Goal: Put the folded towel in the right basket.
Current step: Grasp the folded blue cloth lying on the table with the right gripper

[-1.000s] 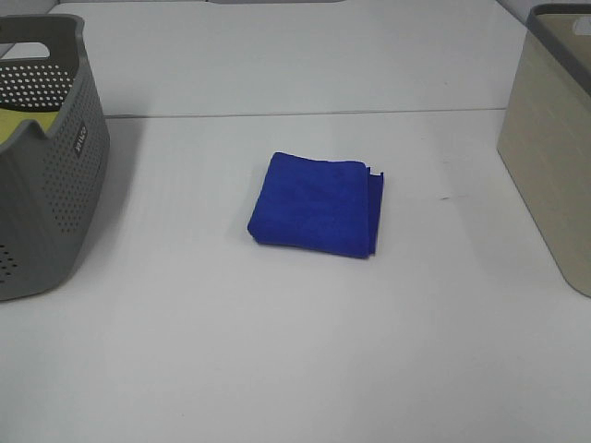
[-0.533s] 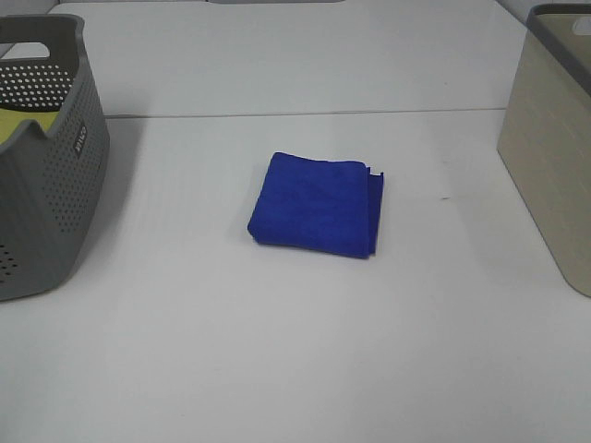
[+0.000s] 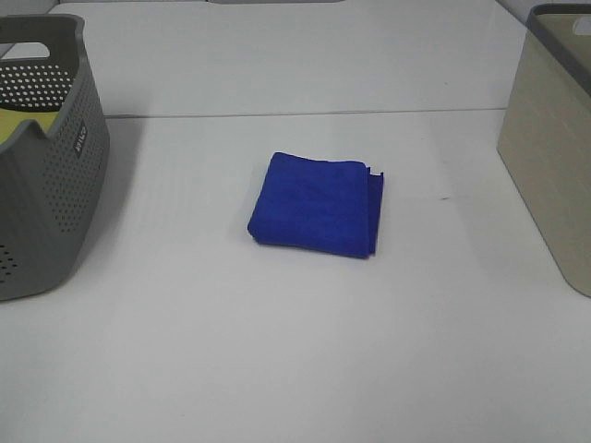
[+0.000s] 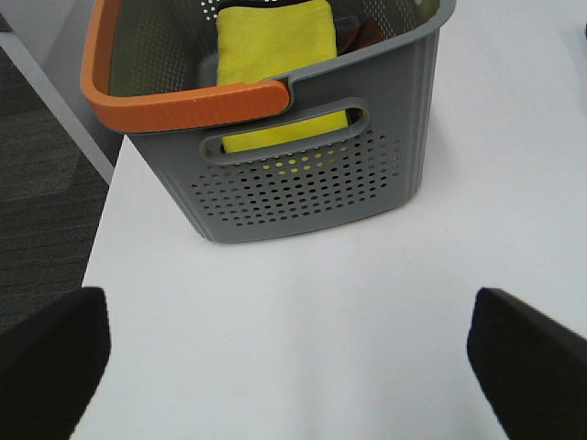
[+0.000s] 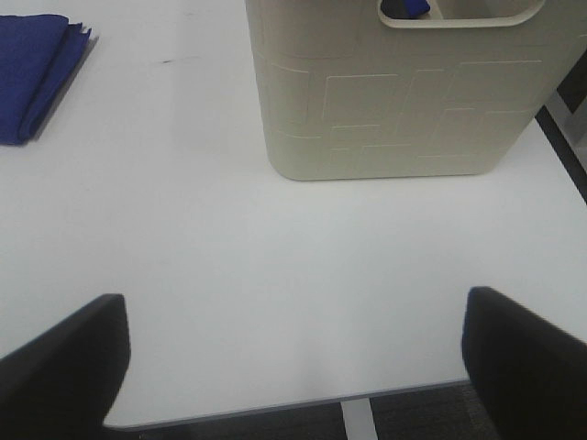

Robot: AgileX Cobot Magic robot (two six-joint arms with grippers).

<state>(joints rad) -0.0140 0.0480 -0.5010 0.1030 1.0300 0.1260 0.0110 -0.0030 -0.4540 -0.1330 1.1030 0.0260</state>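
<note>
The folded blue towel lies flat in the middle of the white table, and shows in the right wrist view too. The right basket is beige with solid walls and stands at the right edge; the right wrist view shows it close by. My right gripper is open and empty above the table in front of that basket, well away from the towel. My left gripper is open and empty near the grey basket. Neither gripper shows in the exterior view.
A grey perforated basket stands at the left, with an orange handle and a yellow cloth inside. Something blue shows through the beige basket's handle hole. The table edge and dark floor lie behind my grippers.
</note>
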